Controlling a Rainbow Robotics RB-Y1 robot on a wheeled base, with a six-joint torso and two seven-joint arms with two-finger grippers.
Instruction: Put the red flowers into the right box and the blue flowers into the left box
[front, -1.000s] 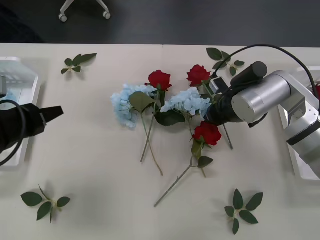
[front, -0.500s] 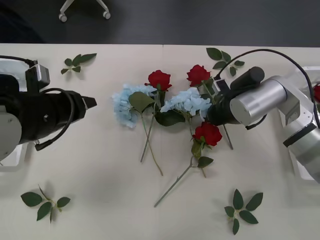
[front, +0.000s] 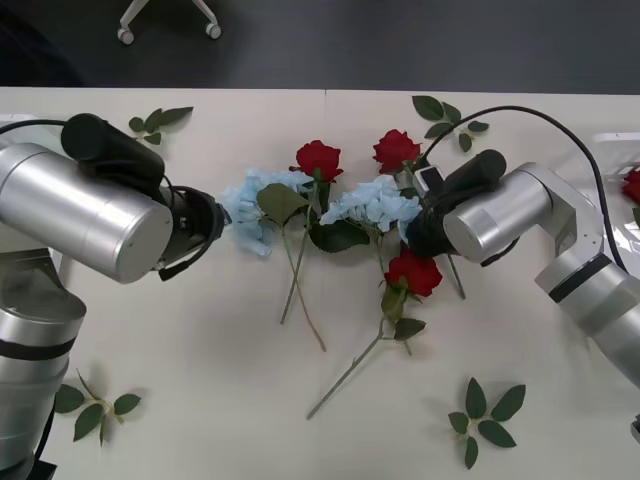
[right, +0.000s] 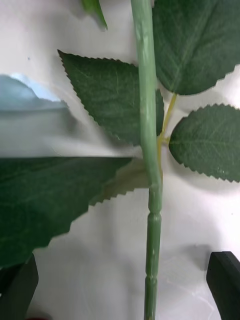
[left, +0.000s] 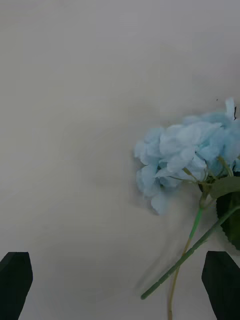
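Three red flowers (front: 319, 158) (front: 397, 150) (front: 415, 272) and two blue flowers (front: 250, 208) (front: 375, 203) lie tangled at the table's middle. My left gripper (front: 217, 225) hovers just left of the left blue flower (left: 190, 150), open (left: 119, 280), with two flower stems in view between its fingers. My right gripper (front: 412, 228) is low over the stem (right: 150, 150) of a red flower, open (right: 122, 290), the stem running between its fingers. The right box (front: 620, 140) shows at the right edge with a red bloom (front: 632, 185) in it. My left arm hides the left box.
Flowerless leaf sprigs lie at the back left (front: 157, 122), back right (front: 448, 118), front left (front: 90, 405) and front right (front: 485, 415). Broad green leaves (right: 200, 45) crowd the stem. The table's front middle is open.
My left arm has swung in from the left edge towards the blue flowers. My right gripper has shifted closer to the stem. The flowers have not moved.
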